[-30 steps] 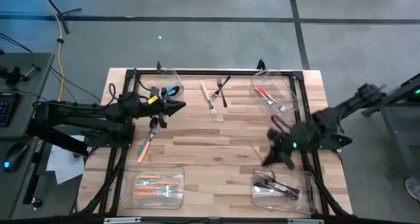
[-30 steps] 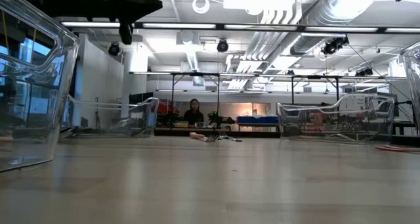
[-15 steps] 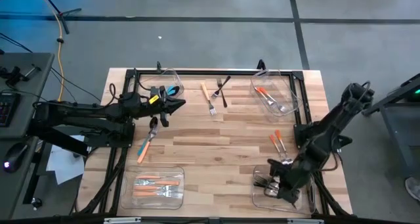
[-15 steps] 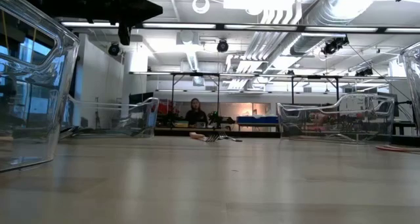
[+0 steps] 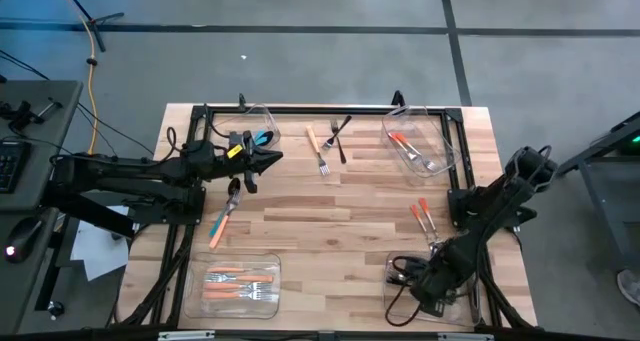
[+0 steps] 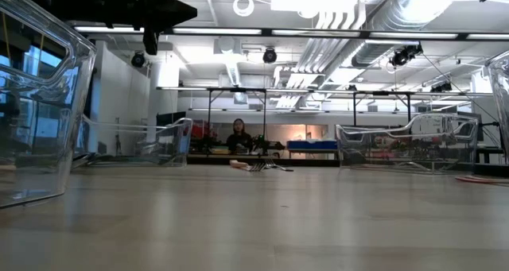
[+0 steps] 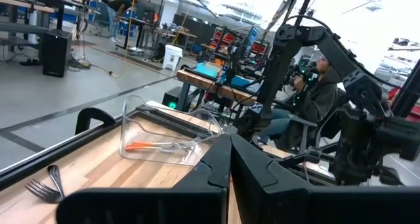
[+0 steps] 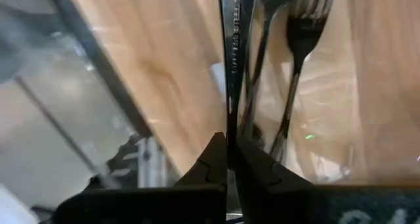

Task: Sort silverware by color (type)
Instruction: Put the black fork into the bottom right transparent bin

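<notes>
Dark metal fills the right wrist view: the right gripper (image 8: 230, 152) is clenched on a black utensil (image 8: 231, 46) whose handle runs straight out from between the fingertips; its working end is cut off by the picture edge, so fork or spoon cannot be told. Just beyond the fingertips lie more dark forks (image 8: 298, 66) inside the clear bin (image 5: 470, 291) at the near right corner of the table (image 5: 330, 206). From above, the arm covers most of that bin and its contents are hard to make out.

Beside the right gripper, toward the table centre, two orange-handled pieces (image 5: 423, 217) lie on bare wood. Farther off, the far right bin (image 5: 440, 136) holds red-orange pieces.

The left gripper (image 5: 275, 159) hovers with fingers pressed together and nothing between them. Just beside it lie a loose orange-handled utensil (image 5: 220, 224) and a teal-handled piece (image 5: 262, 137) in the far left bin (image 5: 268, 114). Ahead of its fingertips lie several forks (image 5: 330, 141) on bare wood. The near left bin (image 5: 272, 264) holds orange-handled silverware.

In the low view, a person (image 6: 237, 134) sits well beyond the table.
</notes>
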